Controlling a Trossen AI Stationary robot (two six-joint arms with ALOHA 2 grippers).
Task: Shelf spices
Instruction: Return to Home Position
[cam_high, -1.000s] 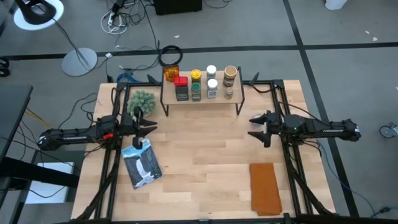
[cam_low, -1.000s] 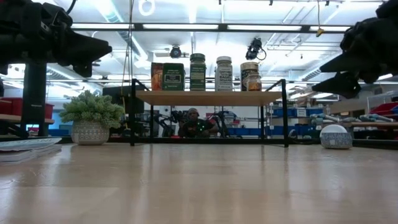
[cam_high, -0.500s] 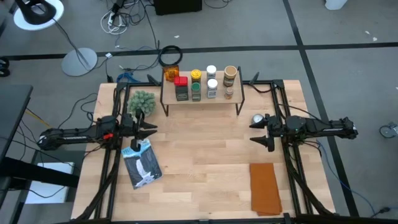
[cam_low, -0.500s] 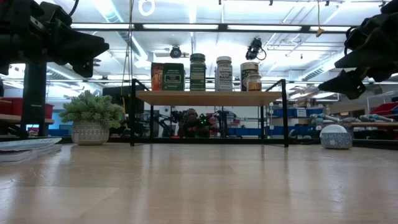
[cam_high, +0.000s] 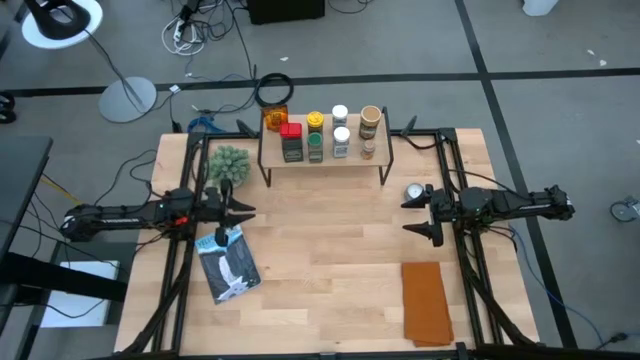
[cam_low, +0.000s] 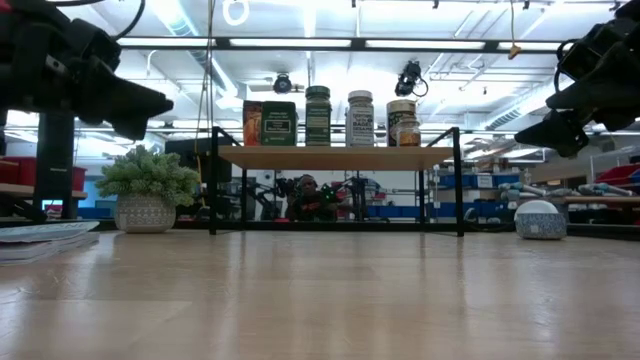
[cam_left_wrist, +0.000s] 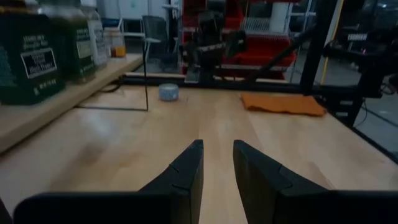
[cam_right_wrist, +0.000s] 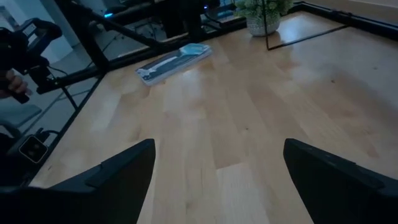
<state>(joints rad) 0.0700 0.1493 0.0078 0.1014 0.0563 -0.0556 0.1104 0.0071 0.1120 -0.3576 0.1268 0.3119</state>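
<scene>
The shelf (cam_high: 322, 163), a low wooden riser on black legs, stands at the table's far middle. Several spices (cam_high: 316, 135) stand upright on its top, also seen as spices (cam_low: 318, 115) in the low view. My left gripper (cam_high: 244, 211) hovers level above the table's left side, near the shelf's left end. Its fingers (cam_left_wrist: 186, 171) stand a narrow gap apart with nothing between them. My right gripper (cam_high: 412, 215) hovers above the table's right side. It is wide open and empty, and its fingers (cam_right_wrist: 118, 177) point slightly down toward the table's left.
A round silvery tin (cam_high: 414, 191) sits on the table just beyond my right gripper. A fuzzy green plant (cam_high: 228, 163) stands left of the shelf. A booklet (cam_high: 228, 262) lies at the near left, an orange cloth (cam_high: 427, 303) at the near right. A person sits beyond the table (cam_low: 308, 195).
My left gripper has sunk a little and tipped its fingers down to level. My right gripper has swung slightly toward the table's near right and tipped down, uncovering the silvery tin. Both are still empty, and the spices and shelf stay put.
</scene>
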